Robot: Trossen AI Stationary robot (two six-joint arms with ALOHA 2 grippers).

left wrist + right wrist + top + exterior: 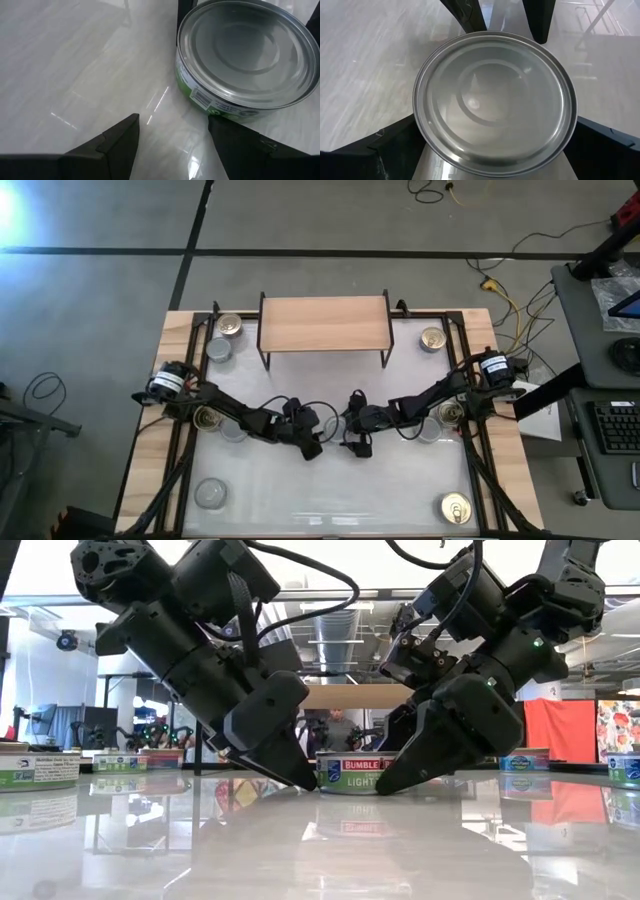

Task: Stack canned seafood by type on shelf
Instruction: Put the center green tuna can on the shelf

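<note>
- the shelf [323, 323] stands at the far middle of the white table [330, 480], its wooden top bare.
- the left gripper [309, 442] and the right gripper [352, 432] reach in from either side and meet near the table's centre.
- tins sit apart around the table: a gold-lidded tin [230, 326] beside a silver tin [219, 349] at far left, another gold tin [432, 338] at far right.
- a silver-lidded tin [211, 493] lies near left, a gold one [455, 508] near right.

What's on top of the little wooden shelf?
Nothing is on the shelf: its wooden top is bare. The tins, like the gold-lidded one beside it, sit on the table. What lies beneath the board is covered.
</note>
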